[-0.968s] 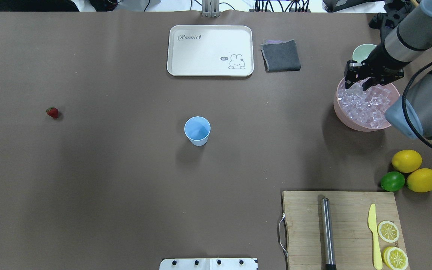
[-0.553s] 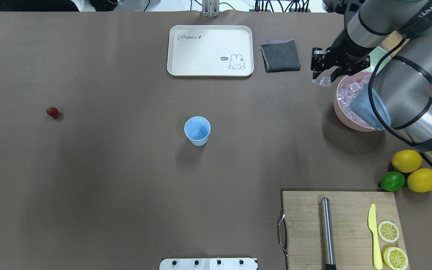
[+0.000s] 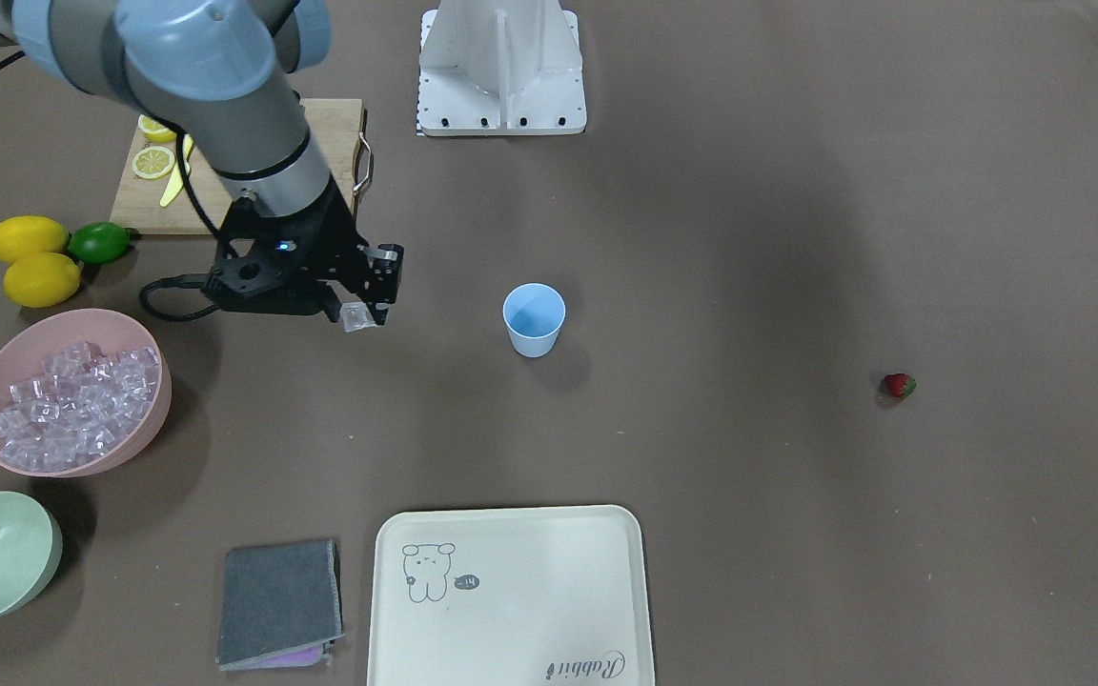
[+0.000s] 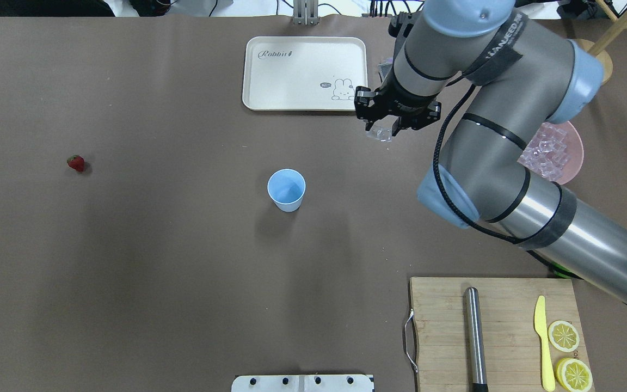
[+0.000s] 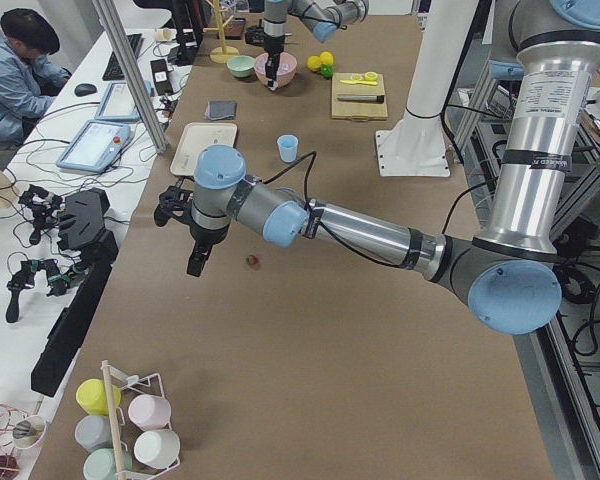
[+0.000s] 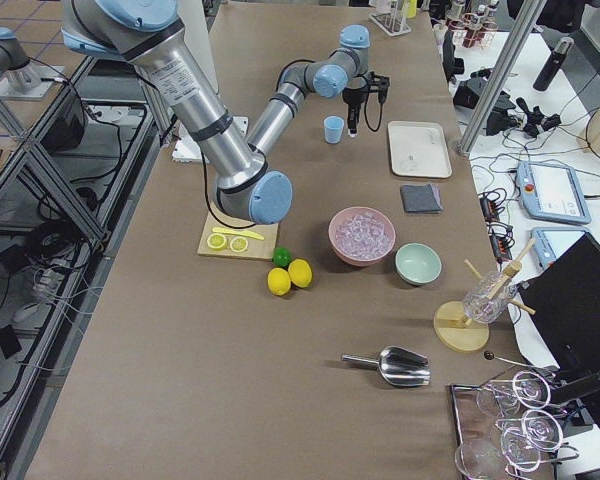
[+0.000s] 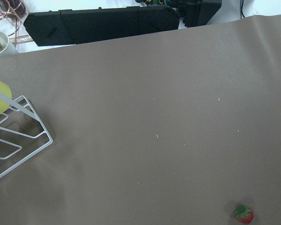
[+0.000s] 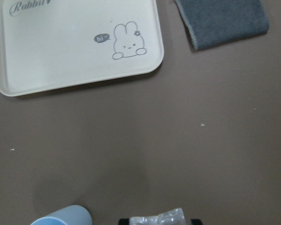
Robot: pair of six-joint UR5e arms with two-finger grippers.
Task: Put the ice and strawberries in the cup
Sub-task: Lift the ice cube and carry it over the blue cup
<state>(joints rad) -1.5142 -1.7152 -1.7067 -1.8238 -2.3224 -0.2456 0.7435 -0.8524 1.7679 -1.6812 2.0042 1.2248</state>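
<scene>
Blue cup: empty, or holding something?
Empty. The cup shows only bare blue inside; the right gripper holds an ice cube short of it; the strawberry lies apart.

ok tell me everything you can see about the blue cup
The cup is small, light blue, plastic-looking and tapered toward its base, with a round rim and no handle. It stands upright and looks empty, near the middle of the brown table. Nothing touches it; the right gripper, shut on an ice cube, hangs off to one side.
</scene>
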